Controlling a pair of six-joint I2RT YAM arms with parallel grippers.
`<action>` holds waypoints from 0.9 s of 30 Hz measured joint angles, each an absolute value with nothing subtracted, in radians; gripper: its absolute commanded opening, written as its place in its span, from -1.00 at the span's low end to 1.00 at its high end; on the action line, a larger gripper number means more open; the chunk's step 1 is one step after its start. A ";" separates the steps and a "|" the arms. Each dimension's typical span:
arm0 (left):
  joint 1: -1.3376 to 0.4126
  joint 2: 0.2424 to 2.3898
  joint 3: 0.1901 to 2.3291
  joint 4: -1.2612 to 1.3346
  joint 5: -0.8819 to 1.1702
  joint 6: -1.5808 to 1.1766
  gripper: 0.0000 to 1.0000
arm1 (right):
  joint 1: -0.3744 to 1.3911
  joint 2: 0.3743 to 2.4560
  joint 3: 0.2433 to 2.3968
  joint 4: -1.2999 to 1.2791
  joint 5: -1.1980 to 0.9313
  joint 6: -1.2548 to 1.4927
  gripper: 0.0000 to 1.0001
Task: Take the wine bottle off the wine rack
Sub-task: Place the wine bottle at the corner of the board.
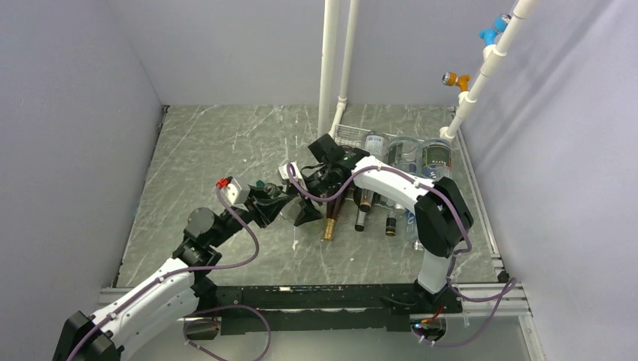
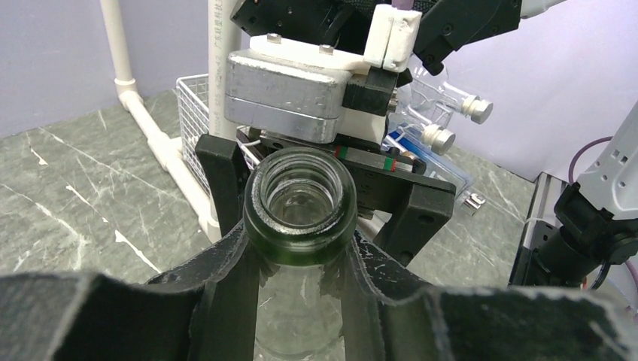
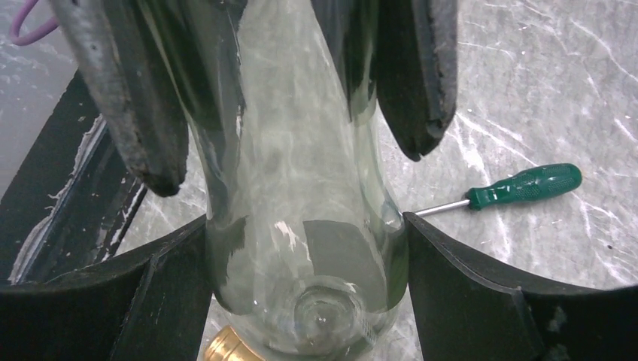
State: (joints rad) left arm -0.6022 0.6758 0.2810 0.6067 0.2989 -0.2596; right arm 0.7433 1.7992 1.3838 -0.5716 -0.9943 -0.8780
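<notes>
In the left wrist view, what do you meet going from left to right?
white upright pipe → wine rack → wine bottle, mouth toward the camera → clear capped bottles → right arm's white-and-black link

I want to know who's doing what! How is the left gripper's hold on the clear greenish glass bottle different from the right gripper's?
The left gripper pinches the thin neck of the clear greenish glass bottle, jaws close together. The right gripper hugs its fat body, jaws wide apart. Both have black fingers and hold the same bottle.
</notes>
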 measured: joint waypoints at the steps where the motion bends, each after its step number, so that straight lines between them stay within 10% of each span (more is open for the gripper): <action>1: -0.603 0.669 0.283 0.596 0.295 -0.260 -1.00 | 0.744 1.799 1.387 -0.579 -0.993 -0.874 0.66; 27: -0.607 0.702 0.636 0.076 0.232 -0.224 -1.00 | 0.662 1.610 1.611 -1.043 -1.010 -1.057 0.98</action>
